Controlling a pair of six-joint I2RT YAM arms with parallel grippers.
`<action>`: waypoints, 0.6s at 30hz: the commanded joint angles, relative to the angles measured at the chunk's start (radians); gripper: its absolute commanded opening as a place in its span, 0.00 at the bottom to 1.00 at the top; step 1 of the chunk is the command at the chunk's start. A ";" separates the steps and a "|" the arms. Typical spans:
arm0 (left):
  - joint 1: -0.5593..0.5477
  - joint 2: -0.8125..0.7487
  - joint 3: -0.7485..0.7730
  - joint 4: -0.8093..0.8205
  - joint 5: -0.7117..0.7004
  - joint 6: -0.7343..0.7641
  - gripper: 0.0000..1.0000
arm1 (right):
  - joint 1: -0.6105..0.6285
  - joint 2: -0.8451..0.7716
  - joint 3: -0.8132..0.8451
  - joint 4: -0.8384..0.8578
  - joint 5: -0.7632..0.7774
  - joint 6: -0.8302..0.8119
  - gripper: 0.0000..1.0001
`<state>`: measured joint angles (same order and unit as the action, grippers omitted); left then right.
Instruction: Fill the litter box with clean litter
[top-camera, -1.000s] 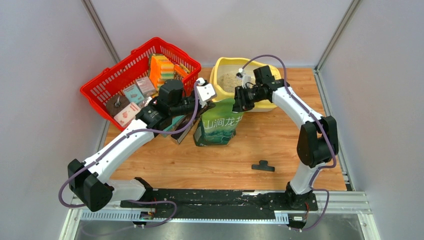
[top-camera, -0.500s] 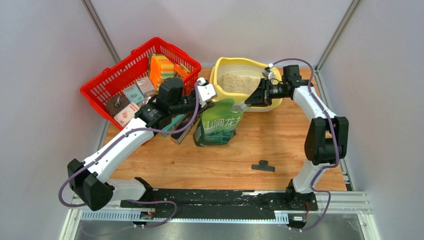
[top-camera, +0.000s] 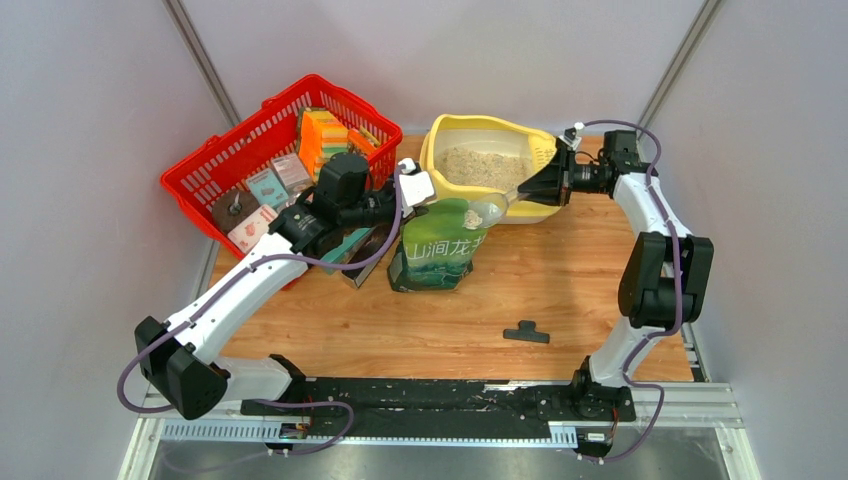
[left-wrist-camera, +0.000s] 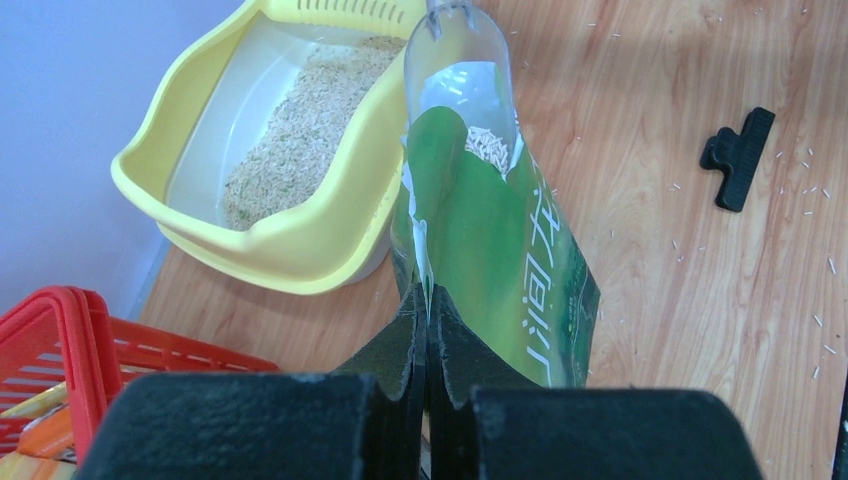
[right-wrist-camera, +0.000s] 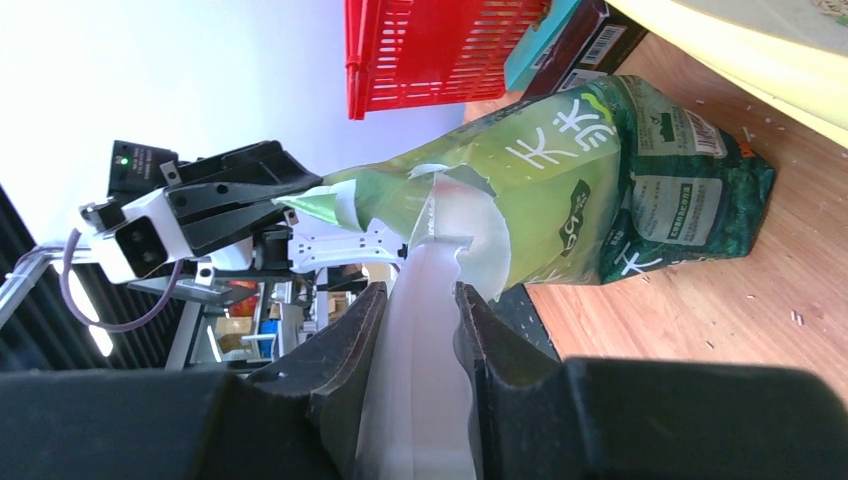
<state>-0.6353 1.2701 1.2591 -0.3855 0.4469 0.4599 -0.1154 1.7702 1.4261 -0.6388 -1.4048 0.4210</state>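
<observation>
The pale yellow litter box (top-camera: 436, 150) stands at the back of the table, a layer of beige clean litter (top-camera: 482, 166) in its white basin. In front of it stands a green bag (top-camera: 438, 250), its mouth open. My left gripper (left-wrist-camera: 427, 300) is shut on the bag's top edge. My right gripper (right-wrist-camera: 420, 300) is shut on the handle of a clear plastic scoop (right-wrist-camera: 425, 320). The scoop's bowl (left-wrist-camera: 460, 60) lies at the bag's mouth, with some granules (left-wrist-camera: 488, 148) showing there. In the top view my right gripper (top-camera: 532, 192) sits at the box's front right corner.
A red mesh basket (top-camera: 215, 165) full of small packets stands at the back left, beside my left arm. A black clip (top-camera: 526, 332) lies on the wood near the front. Stray granules dot the table (left-wrist-camera: 800, 330) to the right of the bag.
My right arm has drawn back to the right, away from above the litter box, and the scoop's bowl now rests at the bag's mouth. The left arm and bag have stayed put.
</observation>
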 joint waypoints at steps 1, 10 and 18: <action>0.005 -0.011 0.091 0.048 -0.014 0.046 0.00 | -0.041 0.034 0.037 -0.030 -0.077 -0.019 0.00; 0.005 0.000 0.108 0.030 -0.020 0.060 0.00 | -0.073 0.072 0.071 -0.150 -0.097 -0.123 0.00; 0.005 0.015 0.129 0.002 -0.024 0.074 0.00 | -0.086 0.120 0.111 -0.168 -0.140 -0.133 0.00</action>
<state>-0.6353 1.3022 1.3067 -0.4400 0.4397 0.4904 -0.1909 1.8587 1.4757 -0.7780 -1.4925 0.3229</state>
